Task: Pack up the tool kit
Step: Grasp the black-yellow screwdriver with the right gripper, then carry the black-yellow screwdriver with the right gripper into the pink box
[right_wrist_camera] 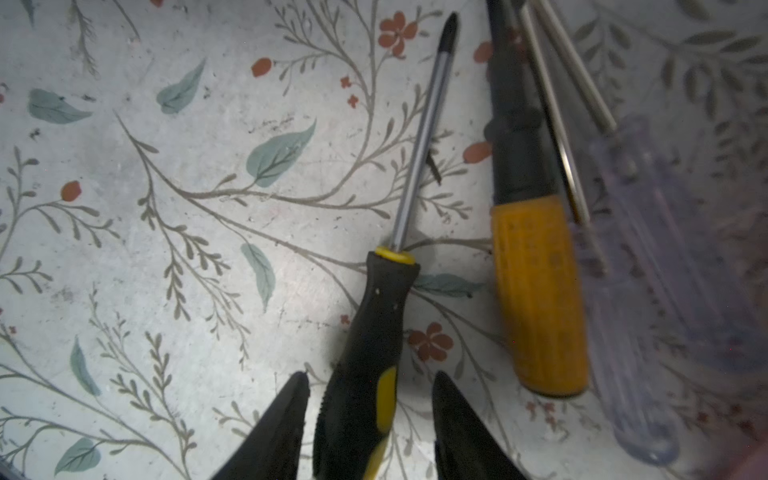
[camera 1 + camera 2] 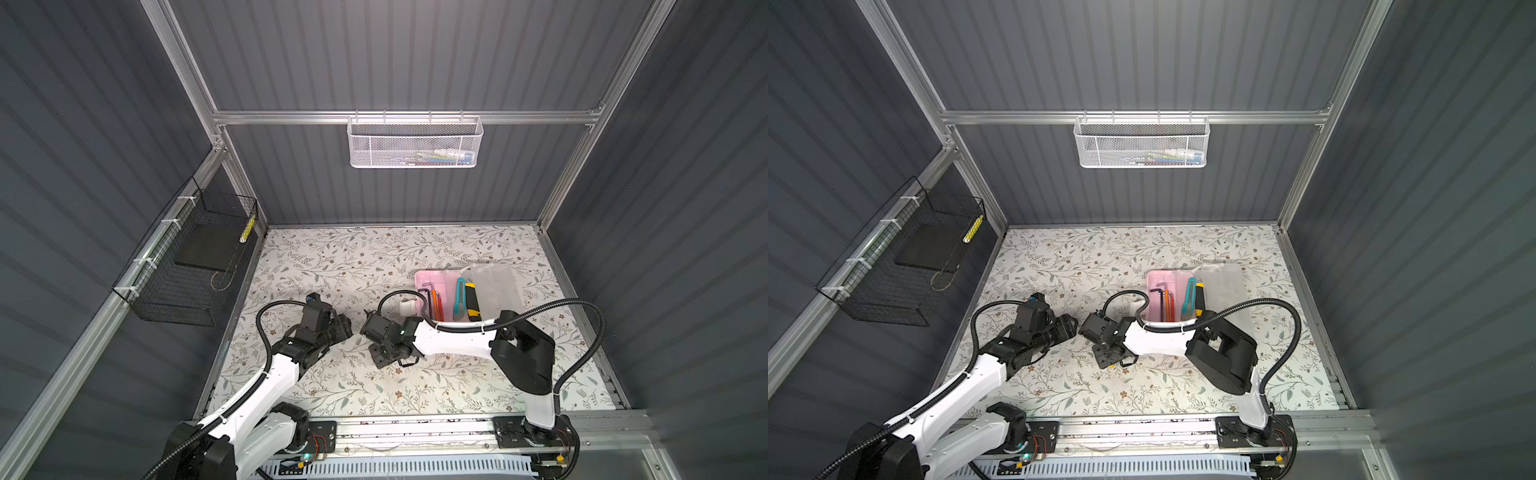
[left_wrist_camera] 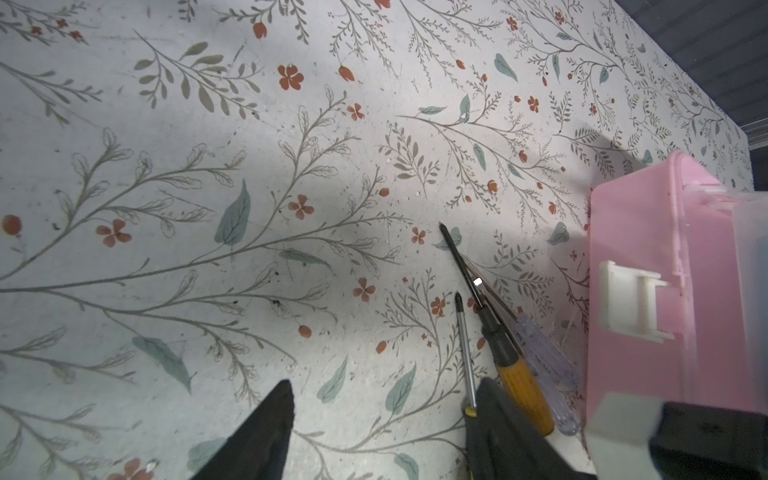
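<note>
Pink box [image 2: 448, 291] sits open at the table's right side, lid [image 2: 496, 291] folded away, 2 cutters and hex keys already inside. Loose screwdrivers lie just beside its latch wall. Right gripper [image 1: 370, 380] straddles the black-and-yellow screwdriver [image 1: 376, 307] at the handle, jaws spread with a gap either side; I judge it's lined up for the thickest grip. Left gripper [image 3: 378, 440] hangs nearby, jaws apart, empty.

Grey ribbed walls [image 2: 395, 54] are closing in the floral desk [image 2: 374, 257]; a white basket [image 2: 415, 143] is hanging behind, a black basket [image 2: 187, 266] left.
</note>
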Motion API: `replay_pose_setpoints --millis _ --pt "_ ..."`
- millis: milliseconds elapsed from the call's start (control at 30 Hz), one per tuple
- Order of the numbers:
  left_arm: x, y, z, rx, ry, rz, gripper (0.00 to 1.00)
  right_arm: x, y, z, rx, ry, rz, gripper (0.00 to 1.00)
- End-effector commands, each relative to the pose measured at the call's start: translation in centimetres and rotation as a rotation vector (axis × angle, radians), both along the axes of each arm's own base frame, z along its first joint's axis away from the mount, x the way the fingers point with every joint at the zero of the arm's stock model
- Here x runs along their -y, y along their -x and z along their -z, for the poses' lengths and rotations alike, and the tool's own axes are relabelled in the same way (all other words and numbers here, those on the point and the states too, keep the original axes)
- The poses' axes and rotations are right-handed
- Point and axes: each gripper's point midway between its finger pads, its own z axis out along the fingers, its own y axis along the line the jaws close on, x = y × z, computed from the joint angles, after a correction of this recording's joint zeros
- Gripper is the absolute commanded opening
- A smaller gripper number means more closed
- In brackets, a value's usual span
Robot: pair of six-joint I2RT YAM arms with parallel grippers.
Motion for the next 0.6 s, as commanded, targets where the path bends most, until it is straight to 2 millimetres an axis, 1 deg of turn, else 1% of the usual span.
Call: replay_pose_setpoints --millis 0,300,567 --pt "-0.3 0.3 0.8 -0.017 -0.003 -0.007 0.70 0.0 0.4 0.8 -0.022 0.026 0.000 0.49" --pt "-0.3 0.4 0.9 -0.019 -0.004 -0.008 0.69 0.0 0.7 1.4 -0.043 0.038 -0.005 0.46" --pt "-0.5 0.4 0.7 -0.014 -0.014 -0.013 0.69 0.4 1.1 1.9 -0.055 0.051 -0.001 0.39"
